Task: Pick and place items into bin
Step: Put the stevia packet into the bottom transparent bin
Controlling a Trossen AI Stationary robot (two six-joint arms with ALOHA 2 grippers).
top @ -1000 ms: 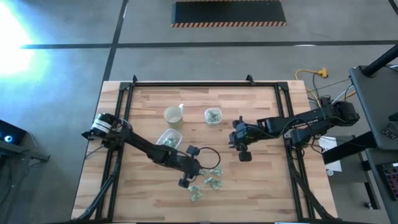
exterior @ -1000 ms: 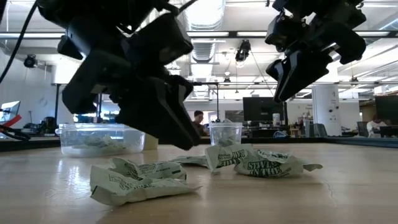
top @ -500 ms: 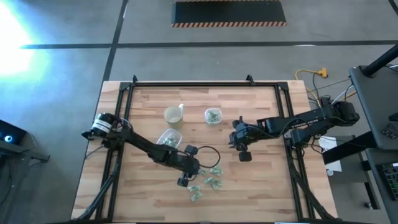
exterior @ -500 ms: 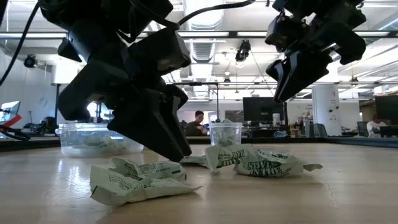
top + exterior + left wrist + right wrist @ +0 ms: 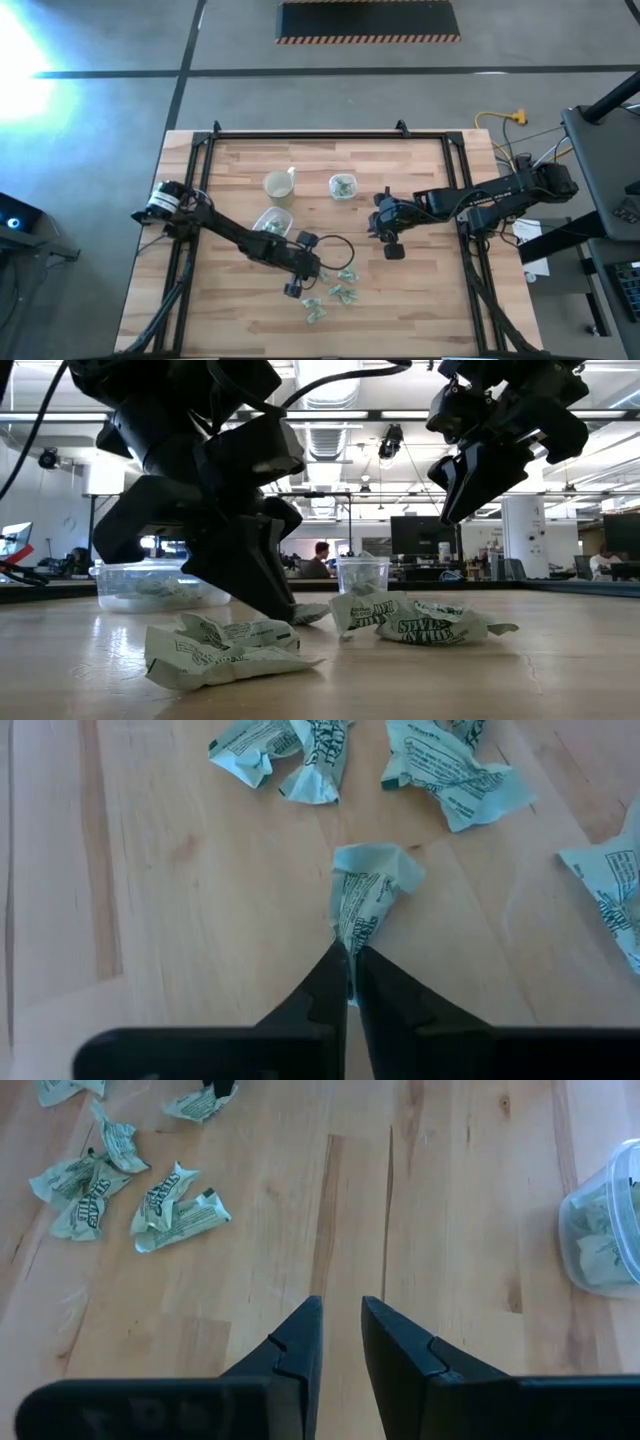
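Note:
Several pale-green and white crinkled wrapped items (image 5: 335, 293) lie loose on the wooden table, near the middle of its front edge. My left gripper (image 5: 296, 287) reaches down at a slant to the left side of this scatter and is shut on one wrapper (image 5: 365, 895). In the low view this gripper (image 5: 283, 605) stands at the table top. My right gripper (image 5: 392, 250) hangs above bare wood right of centre, and its fingers (image 5: 340, 1312) are a little apart with nothing between them. My left gripper pinches the wrapper's near, twisted end (image 5: 350, 938) between its two fingertips. The fingers come slanting down from the table's left. The wrapper's wider far end (image 5: 385, 865) lies on the wood.
A clear bin (image 5: 272, 222) with wrappers in it sits beside my left arm. A small clear cup (image 5: 343, 186) with wrappers and a pale yellowish cup (image 5: 280, 183) stand farther back. The black frame (image 5: 300, 135) runs round the table. Bare wood lies at front left and right.
My left gripper has tipped a little steeper and shut on the end of one wrapper. The wrapper still lies on the table.

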